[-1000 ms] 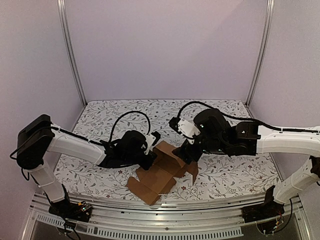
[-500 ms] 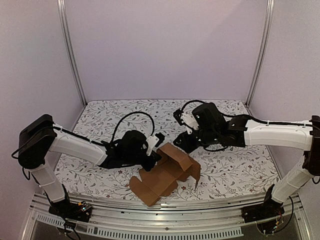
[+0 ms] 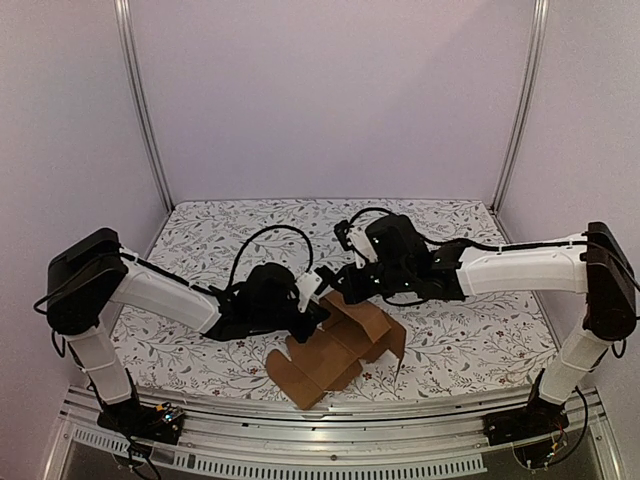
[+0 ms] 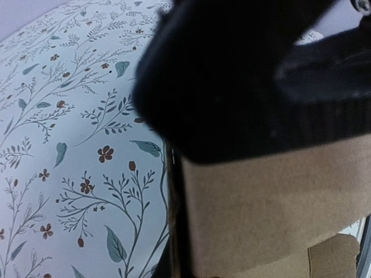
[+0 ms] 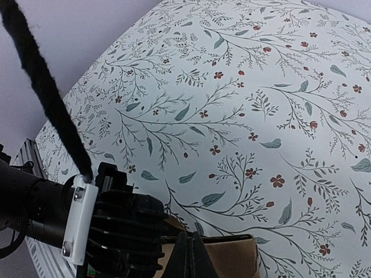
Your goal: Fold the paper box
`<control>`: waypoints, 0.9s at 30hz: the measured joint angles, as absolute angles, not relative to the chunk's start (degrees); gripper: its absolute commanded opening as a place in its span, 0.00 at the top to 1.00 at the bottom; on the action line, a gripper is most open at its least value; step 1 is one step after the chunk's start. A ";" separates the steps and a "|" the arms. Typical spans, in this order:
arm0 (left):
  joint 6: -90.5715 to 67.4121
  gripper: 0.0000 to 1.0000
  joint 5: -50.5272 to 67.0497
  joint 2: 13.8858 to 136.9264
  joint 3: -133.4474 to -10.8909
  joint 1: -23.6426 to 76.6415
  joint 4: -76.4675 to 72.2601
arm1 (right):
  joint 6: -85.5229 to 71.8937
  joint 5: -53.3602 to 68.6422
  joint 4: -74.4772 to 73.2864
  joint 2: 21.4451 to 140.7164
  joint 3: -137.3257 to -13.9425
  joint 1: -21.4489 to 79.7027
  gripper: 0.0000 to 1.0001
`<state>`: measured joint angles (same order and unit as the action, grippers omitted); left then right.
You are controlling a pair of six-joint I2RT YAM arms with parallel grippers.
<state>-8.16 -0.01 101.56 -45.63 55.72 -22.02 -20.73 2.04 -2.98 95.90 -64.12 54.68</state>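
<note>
On the floral table (image 3: 200,235) the paper box (image 3: 340,345) is seen half-erected, 6 o'clock flaps unfolded; left fingers (image 4: 232,75) are clamped on it, right fingers (image 5: 188,259) pressed together.

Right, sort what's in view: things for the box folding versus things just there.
For the job:
brown die-cut cardboard box
left pincer
right pincer

Just there:
white floral-patterned table cover
metal frame post
</note>
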 measured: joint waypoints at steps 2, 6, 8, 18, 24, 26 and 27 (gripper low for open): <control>-8.29 1.00 -0.01 102.06 -45.58 55.72 -23.20 | -21.63 2.04 -1.28 96.99 -64.10 54.68 1.00; -8.67 1.00 -0.23 103.46 -45.58 55.75 -24.75 | -23.09 1.78 1.61 98.41 -63.61 54.57 1.00; -8.82 1.00 -0.23 104.20 -45.58 55.75 -24.97 | -23.49 1.80 2.74 98.91 -63.26 54.39 1.00; -9.06 0.93 -0.34 105.82 -45.60 55.83 -26.35 | -26.15 1.89 9.50 100.92 -58.94 54.35 1.00; -8.86 0.87 -0.40 105.93 -45.60 55.94 -26.35 | -27.11 2.09 12.10 101.75 -57.76 54.35 1.00; -8.62 0.84 -0.38 106.04 -45.60 56.07 -26.68 | -27.31 2.09 12.62 101.75 -57.45 54.35 1.00; -8.49 0.82 -0.40 106.13 -45.58 56.12 -26.87 | -27.44 2.09 12.99 101.75 -57.23 54.35 1.00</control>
